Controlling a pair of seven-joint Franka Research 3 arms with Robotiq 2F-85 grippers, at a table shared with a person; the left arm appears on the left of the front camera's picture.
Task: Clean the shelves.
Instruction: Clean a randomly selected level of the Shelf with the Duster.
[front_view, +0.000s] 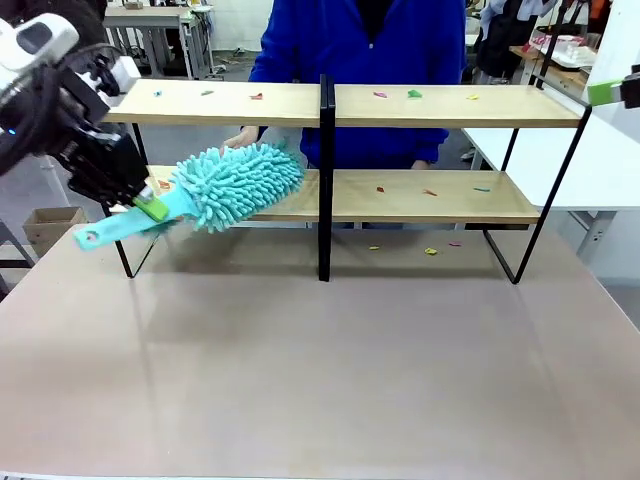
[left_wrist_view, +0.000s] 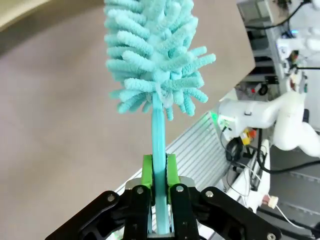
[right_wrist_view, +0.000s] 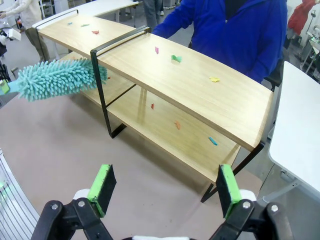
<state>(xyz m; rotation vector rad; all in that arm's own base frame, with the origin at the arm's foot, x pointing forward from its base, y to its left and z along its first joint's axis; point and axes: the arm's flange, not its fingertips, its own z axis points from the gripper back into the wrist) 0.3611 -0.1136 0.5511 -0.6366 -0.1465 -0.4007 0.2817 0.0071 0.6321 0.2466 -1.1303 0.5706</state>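
my left gripper pinches the thin handle of a fluffy turquoise duster, probably light and soft on the stiff light-wood shelves; right gripper gapes.

The shelves have boards of light wood with a smooth matt finish, and a thin frame of black metal, also matt. The duster has a head of fluffy turquoise cloth strands, soft and shaggy, on a smooth plastic handle with a slight shine. The table has a smooth greyish-brown top, almost matt (it gives faint reflections). The pads of the left gripper look like matt green rubber or plastic.
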